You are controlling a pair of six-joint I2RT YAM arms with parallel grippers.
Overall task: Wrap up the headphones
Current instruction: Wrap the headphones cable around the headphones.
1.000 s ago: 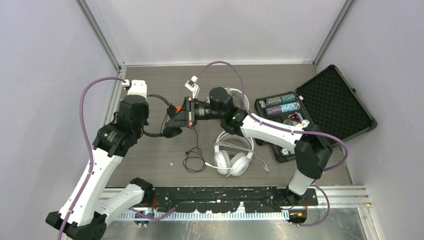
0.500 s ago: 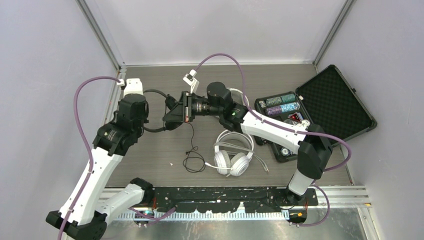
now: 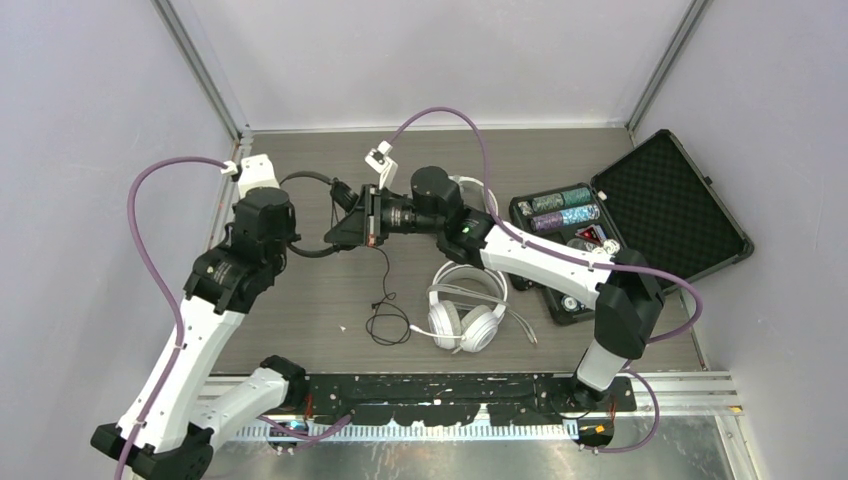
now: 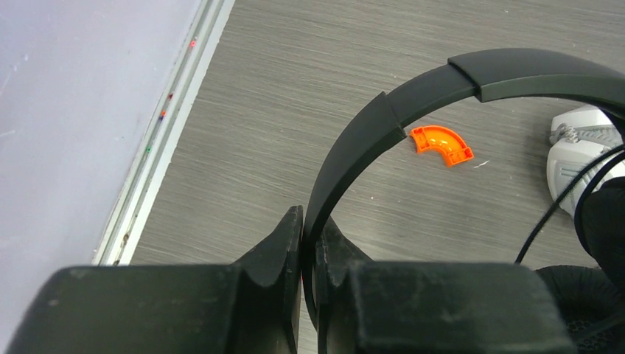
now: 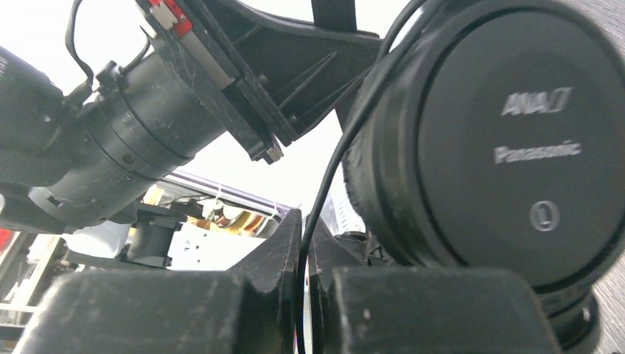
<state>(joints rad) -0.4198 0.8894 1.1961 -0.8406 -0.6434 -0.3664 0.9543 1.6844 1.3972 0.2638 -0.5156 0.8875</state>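
A black pair of headphones [image 3: 308, 178] is held above the table's left side. My left gripper [image 4: 309, 221] is shut on its headband [image 4: 413, 96]. My right gripper [image 5: 304, 221] is shut on the thin black cord [image 5: 328, 177], right beside the black ear cup [image 5: 508, 147]. In the top view the right gripper [image 3: 338, 232] faces left, and the cord [image 3: 386, 275] hangs down to a loose coil [image 3: 386, 325] on the table. A white pair of headphones [image 3: 465, 312] lies at front centre. Another white pair [image 3: 472, 188] shows partly behind the right arm.
An open black foam-lined case [image 3: 665, 200] with chips [image 3: 560, 210] sits at the right. A small orange curved piece [image 4: 441, 144] lies on the table under the black headband. The side wall and its floor rail [image 4: 158, 147] run close on the left.
Both arms have carried the black headphones a little up and toward the back. The right gripper let go briefly and has shut on the cord again. The white pairs have not moved.
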